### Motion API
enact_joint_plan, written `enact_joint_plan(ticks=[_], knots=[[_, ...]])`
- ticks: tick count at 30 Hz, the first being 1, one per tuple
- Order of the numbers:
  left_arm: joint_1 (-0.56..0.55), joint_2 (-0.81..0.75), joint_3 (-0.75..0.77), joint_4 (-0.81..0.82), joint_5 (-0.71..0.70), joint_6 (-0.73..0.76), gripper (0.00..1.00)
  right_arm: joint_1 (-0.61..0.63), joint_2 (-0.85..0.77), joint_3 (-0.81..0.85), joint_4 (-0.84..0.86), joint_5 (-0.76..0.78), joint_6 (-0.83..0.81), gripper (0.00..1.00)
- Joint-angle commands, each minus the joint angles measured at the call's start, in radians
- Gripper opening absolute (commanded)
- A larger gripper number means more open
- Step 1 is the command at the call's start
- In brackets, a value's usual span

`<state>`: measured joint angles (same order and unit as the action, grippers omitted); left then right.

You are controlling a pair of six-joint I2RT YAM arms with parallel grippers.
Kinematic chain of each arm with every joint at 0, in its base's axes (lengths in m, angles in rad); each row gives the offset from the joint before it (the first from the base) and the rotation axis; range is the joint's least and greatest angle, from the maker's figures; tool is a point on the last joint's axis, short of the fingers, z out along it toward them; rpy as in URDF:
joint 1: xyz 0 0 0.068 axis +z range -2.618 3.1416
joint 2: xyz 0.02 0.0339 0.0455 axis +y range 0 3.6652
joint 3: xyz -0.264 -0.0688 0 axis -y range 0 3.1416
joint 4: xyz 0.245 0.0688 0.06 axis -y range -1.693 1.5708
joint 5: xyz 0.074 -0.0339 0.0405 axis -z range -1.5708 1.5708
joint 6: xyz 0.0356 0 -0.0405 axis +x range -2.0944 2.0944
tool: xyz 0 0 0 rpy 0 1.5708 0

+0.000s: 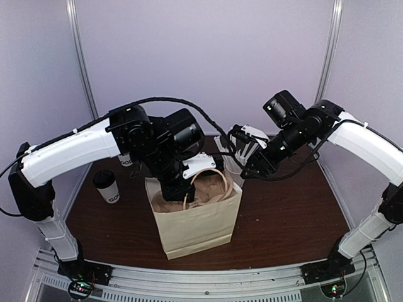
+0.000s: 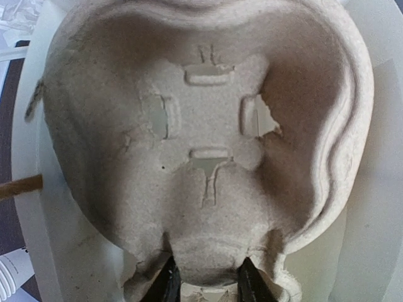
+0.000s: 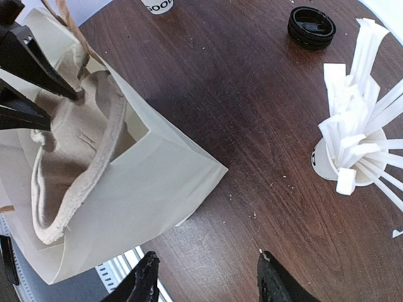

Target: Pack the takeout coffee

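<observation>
The takeout coffee [image 1: 107, 187], a white cup with a black lid, stands on the table left of the paper bag [image 1: 196, 229], apart from both grippers. My left gripper [image 1: 182, 192] reaches into the bag's mouth. In the left wrist view the left gripper [image 2: 208, 286] is shut on the narrow middle of a grey pulp cup carrier [image 2: 208, 119]. That carrier [image 3: 63, 170] sits inside the bag [image 3: 145, 195]. My right gripper [image 1: 247, 168] hovers just right of the bag's top; seen from its wrist, the right gripper [image 3: 208, 278] is open over bare table with nothing in it.
A lidless white cup full of long white straws [image 3: 354, 148] stands beyond the right gripper. A stack of black lids [image 3: 310, 27] lies farther back. The base of a white lettered cup [image 3: 157, 5] shows at the frame's top edge. The dark wooden table [image 1: 289, 214] ends at a metal rail.
</observation>
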<state>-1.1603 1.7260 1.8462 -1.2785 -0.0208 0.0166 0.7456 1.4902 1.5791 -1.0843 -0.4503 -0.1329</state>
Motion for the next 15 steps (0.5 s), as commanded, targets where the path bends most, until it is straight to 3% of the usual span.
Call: enact_joint_plan(ticks=[1, 15], knots=[[-0.004, 0.041, 0.039, -0.063, 0.016, 0.000, 0.03, -0.004, -0.047, 0.006, 0.007, -0.090, -0.035, 0.54], [-0.004, 0.024, 0.061, -0.078, 0.021, -0.003, 0.03, -0.014, -0.037, 0.015, 0.013, -0.263, -0.081, 0.63]])
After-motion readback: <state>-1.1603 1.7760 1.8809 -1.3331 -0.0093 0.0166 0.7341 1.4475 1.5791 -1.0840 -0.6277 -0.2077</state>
